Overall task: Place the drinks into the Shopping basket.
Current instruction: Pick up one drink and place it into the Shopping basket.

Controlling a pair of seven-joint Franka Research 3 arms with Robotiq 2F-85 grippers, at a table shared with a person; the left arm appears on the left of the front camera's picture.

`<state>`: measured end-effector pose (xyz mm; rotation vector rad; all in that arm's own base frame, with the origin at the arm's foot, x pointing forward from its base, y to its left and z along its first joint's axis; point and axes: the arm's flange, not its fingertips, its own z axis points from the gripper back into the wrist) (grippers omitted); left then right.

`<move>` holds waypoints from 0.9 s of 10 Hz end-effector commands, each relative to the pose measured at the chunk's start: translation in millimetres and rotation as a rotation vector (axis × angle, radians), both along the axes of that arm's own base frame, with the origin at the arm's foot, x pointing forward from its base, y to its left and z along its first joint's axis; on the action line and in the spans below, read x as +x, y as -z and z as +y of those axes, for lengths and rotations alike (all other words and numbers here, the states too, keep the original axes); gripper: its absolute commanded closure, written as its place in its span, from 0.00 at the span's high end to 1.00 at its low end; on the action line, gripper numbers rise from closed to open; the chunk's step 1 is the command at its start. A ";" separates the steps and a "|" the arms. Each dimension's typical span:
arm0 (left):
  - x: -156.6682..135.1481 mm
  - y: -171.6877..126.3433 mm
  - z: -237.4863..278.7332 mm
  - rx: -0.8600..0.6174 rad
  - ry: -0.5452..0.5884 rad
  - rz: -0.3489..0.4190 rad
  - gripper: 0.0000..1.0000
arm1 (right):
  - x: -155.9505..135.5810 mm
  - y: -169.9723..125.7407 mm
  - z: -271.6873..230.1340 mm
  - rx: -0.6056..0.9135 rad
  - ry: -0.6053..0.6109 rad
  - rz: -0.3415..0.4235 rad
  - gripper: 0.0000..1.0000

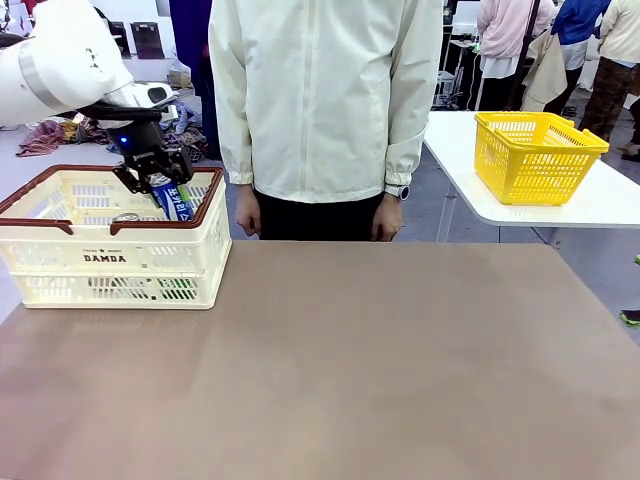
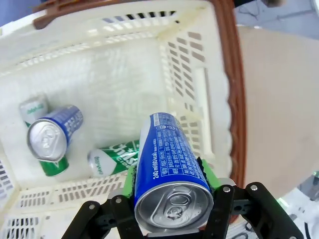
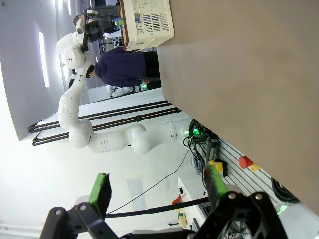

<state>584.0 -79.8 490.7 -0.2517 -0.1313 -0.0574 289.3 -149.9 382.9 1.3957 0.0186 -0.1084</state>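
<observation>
L end effector (image 2: 172,199) pinches blue Pocari Sweat can (image 2: 169,169) over DAMDA shopping basket (image 1: 105,258); three cans lie inside. R end effector (image 3: 157,191) spread, nothing held.

1. The Shopping basket (image 1: 105,262) sits on the tabletop (image 1: 330,370) at its far left.
2. The left pincer (image 2: 172,206) hangs over the basket's right half, gripping a can (image 2: 169,164).
3. Three more cans (image 2: 52,137) lie inside the basket.
</observation>
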 end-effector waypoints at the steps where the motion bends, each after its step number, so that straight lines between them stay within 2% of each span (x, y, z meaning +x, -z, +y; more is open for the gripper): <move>1: 14.8 18.1 -0.7 0.064 -0.039 -0.040 0.00 | -0.8 -4.7 -1.1 0.000 -0.005 0.016 1.00; 2: 19.6 26.0 -1.6 0.058 -0.032 -0.057 0.00 | -0.8 -4.7 -1.1 0.000 -0.005 0.016 1.00; 4: 31.2 42.2 -5.4 0.093 -0.089 -0.075 0.00 | -0.8 -4.7 -1.1 0.000 -0.005 0.016 1.00; 7: 43.7 64.0 -7.6 0.165 -0.119 -0.038 0.00 | -0.8 -4.7 -1.1 0.000 -0.005 0.016 1.00; 9: 51.0 72.7 -6.0 0.213 -0.145 -0.041 0.00 | -0.8 -4.7 -1.1 0.000 -0.005 0.016 1.00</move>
